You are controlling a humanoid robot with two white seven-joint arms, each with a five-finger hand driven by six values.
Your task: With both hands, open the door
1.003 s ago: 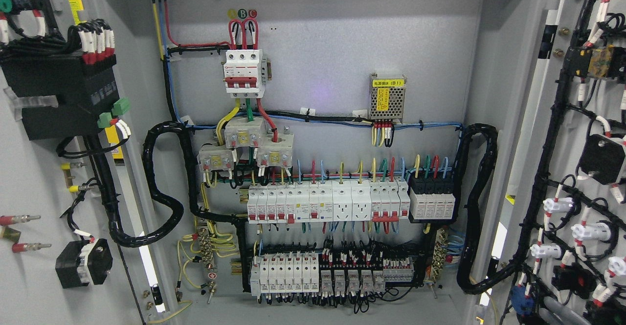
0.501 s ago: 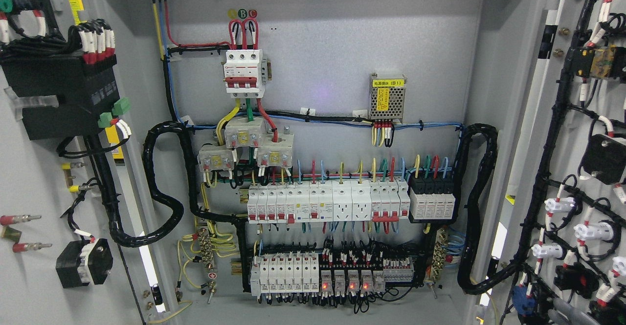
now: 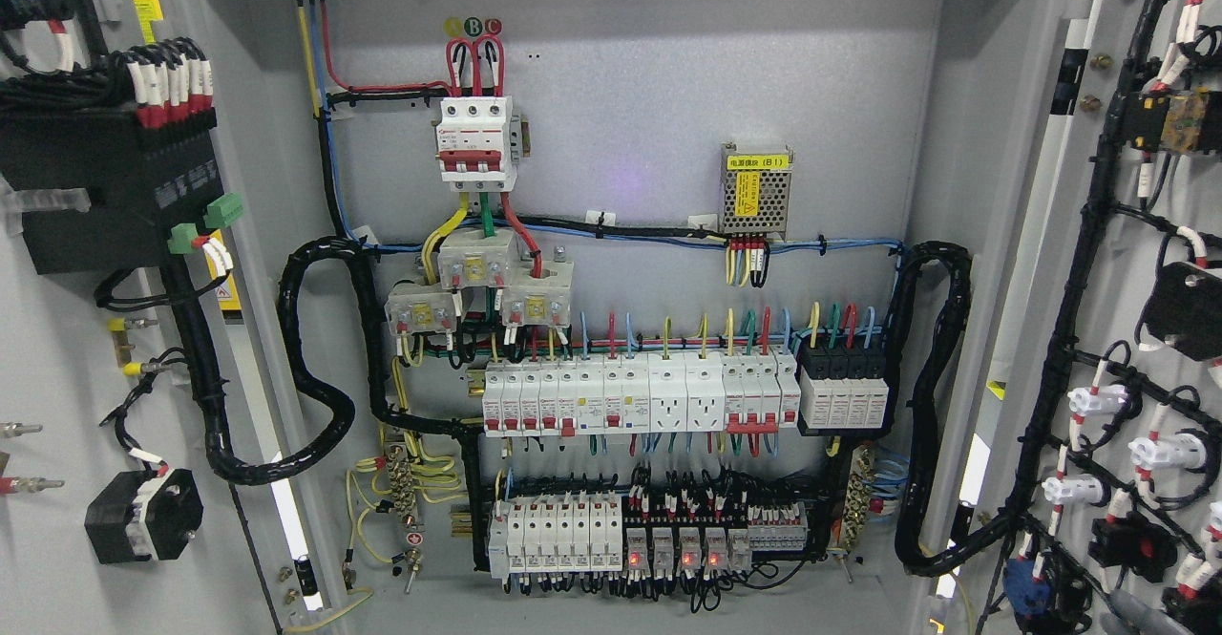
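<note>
Grey sheet steel fills the view, and neither robot hand shows anywhere in it, so whether the fingers are spread, curled or gripping a door edge cannot be told. Going outward from where the hands would be, past the left and right borders, the two doors come first. The left door [image 3: 57,539] stands swung wide at the left, its inner face carrying a black module [image 3: 110,191] and a black cable loom [image 3: 315,406] that loops over to the cabinet. The right door [image 3: 1069,539] stands open at the right, its inner face studded with white and black button backs and bundled wiring. Between them, at the far side, the back panel [image 3: 630,72] holds a red and white main breaker [image 3: 474,143], a meshed power supply [image 3: 756,191] and a row of white breakers [image 3: 630,401]; small red lamps glow on the relays [image 3: 683,551] near the bottom.

Both doors look wide open but are still swinging outward, so the task seems near done. The risk I judge from here is over-swinging: pushing either door further could strain the looms at the hinges, and a hand straying inward could brush powered terminals.
</note>
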